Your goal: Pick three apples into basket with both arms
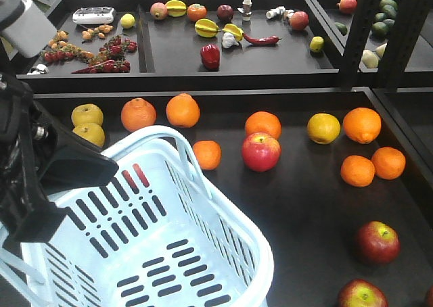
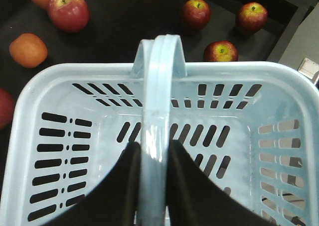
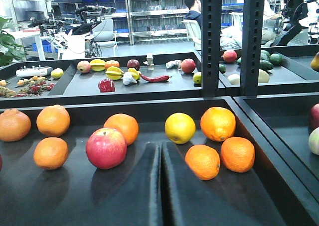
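Left hand point(image 2: 153, 147): fingers clamped either side of the basket point(image 2: 30, 111) handle point(image 2: 159, 86).
Right hand point(image 3: 160, 156): fingers nearly together, holding nothing.
Three dark apples point(image 2: 195, 14) point(image 2: 251, 17) point(image 2: 220, 52): on the worktop point(image 2: 114, 27), just beyond the basket.

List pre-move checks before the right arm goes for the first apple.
1. Left gripper shut on the handle: ok.
2. Basket empty, with room for fruit: ok.
3. Right gripper carrying nothing: ok.
4. Right gripper open for a grasp: not ok, jaws closed together.
5. Dark apples located: ok, three lie past the basket's far rim.
6. Dark apple ahead of the right wrist camera: not ok, only the pink-red apple and oranges show.
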Robot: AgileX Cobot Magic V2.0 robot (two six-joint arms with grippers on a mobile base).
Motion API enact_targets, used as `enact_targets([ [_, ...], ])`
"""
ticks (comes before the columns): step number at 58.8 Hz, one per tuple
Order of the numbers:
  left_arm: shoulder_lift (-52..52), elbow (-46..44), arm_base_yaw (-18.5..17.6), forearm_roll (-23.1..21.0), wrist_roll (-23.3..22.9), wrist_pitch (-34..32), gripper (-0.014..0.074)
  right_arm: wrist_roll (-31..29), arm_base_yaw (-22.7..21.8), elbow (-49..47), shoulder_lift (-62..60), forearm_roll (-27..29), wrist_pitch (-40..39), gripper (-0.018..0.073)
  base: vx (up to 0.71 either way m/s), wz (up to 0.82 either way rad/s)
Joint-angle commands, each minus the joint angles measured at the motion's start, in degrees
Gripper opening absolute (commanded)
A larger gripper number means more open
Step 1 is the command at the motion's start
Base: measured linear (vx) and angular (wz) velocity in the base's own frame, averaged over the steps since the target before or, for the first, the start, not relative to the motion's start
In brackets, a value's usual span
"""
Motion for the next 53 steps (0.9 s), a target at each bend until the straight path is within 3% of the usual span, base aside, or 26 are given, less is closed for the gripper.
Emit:
enact_targets([
  [1, -1.2, -1.5, -0.3, -1.9, -0.6, -3.6, -0.0006, -0.4, -0.3, 0.7, -0.7, -0.3, -4.3, -0.0008, 0.0, 0.0],
  [53, -1.2, -1.5, -0.3, -1.9, -0.6, -3.6, -0.0006, -0.4, -0.3, 0.7, -0.7, -0.3, -4.3, -0.0008, 0.0, 0.0],
])
